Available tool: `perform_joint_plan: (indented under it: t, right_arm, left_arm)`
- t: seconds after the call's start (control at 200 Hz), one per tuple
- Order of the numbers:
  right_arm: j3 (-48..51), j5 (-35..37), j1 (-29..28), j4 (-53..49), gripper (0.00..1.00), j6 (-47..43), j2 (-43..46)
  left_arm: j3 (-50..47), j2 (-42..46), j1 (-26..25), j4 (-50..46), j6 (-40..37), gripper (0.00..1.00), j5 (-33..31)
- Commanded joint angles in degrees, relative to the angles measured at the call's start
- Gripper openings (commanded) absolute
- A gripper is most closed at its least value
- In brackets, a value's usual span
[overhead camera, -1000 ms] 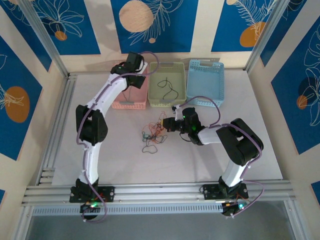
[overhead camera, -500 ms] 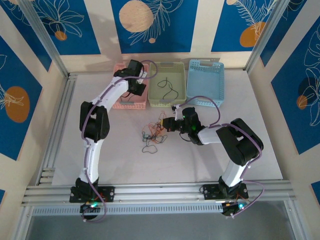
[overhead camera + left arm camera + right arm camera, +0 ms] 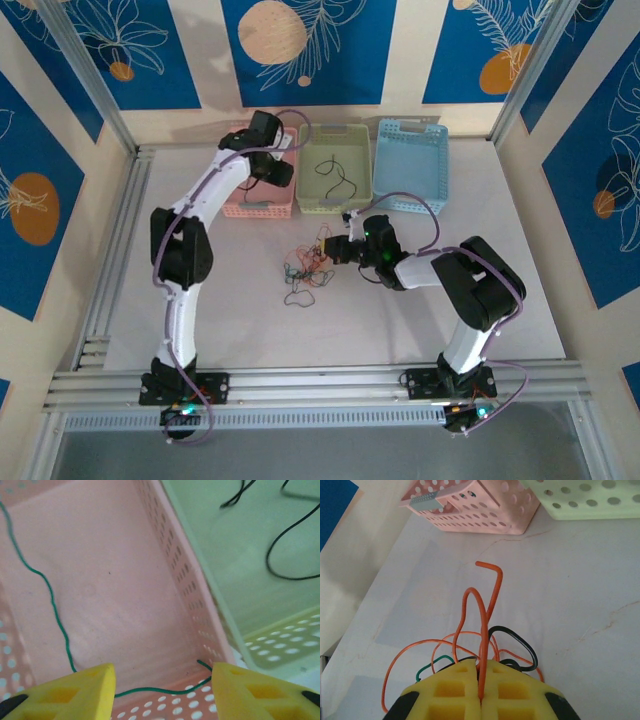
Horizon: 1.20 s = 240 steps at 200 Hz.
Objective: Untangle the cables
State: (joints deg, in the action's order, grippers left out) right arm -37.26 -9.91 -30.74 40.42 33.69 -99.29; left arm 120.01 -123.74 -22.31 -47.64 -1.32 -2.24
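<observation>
Pale veined tabletop (image 3: 580, 590), looped orange wire (image 3: 490, 566)

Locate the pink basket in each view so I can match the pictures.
Top external: pink basket at the far edge, left of centre.
Left wrist: pink basket left and centre, green cable inside.
Right wrist: pink basket top centre, beyond the orange cable.
Shared landmark: green basket adjoining its right side.
</observation>
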Motion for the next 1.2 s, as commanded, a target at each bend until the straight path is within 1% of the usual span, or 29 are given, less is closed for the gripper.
perform_joint_plan:
  t: [0.0,0.06,0.185,0.285,0.35,0.415,0.48,0.585,0.655,0.735,1.0,1.11,1.195]
  right_arm:
    - [-1.32,-0.77,-0.51,-0.76,0.02,-0.29,-0.43]
    - [-1.27,-0.66,-0.48,-0.72,0.02,-0.29,-0.47]
    - [-1.03,-0.56,-0.64,-0.44,0.02,-0.38,-0.28]
    - [-1.38,-0.55,-0.83,-0.78,0.02,-0.64,-0.46]
    - [-1.29,-0.40,-0.93,-0.79,0.02,-0.70,-0.34]
    - [-1.17,-0.27,-0.92,-0.52,0.02,-0.91,-0.25]
    - [-1.23,-0.11,-0.98,-0.71,0.02,-0.93,-0.27]
    - [-1.22,0.05,-1.14,-0.72,0.02,-1.00,-0.16]
    - [-1.06,0.22,-1.25,-0.76,0.02,-1.08,0.07]
    - [-1.01,0.28,-1.40,-0.87,0.02,-1.15,0.16]
    - [-1.22,0.59,-1.62,-1.39,0.02,-1.43,0.19]
    - [-1.12,0.60,-1.62,-1.39,0.02,-1.41,0.23]
    - [-1.12,0.66,-1.61,-1.38,0.02,-1.36,0.28]
  left_arm:
    - [-4.64,10.53,-0.61,1.60,2.75,0.54,4.93]
    - [-13.47,17.38,-1.21,6.32,4.67,0.55,8.24]
    - [-35.98,32.32,-2.76,17.30,10.28,0.58,15.81]
    - [-51.61,41.76,-4.41,24.98,14.78,0.60,22.31]
    - [-59.30,46.37,-6.17,28.42,17.96,0.61,23.71]
    - [-65.48,49.15,-8.80,31.43,20.60,0.61,26.04]
    - [-69.62,51.27,-12.30,33.05,22.45,0.63,24.95]
    - [-73.76,53.53,-15.88,34.54,23.36,0.64,21.60]
    - [-75.70,53.72,-16.40,35.14,22.94,0.65,18.74]
    - [-75.46,51.81,-16.93,33.97,21.78,0.66,15.08]
    - [-70.51,41.89,-18.21,36.90,19.56,0.65,15.78]
    - [-68.46,37.15,-18.88,36.21,18.45,0.63,13.49]
    - [-67.59,34.77,-19.68,36.38,18.12,0.62,12.98]
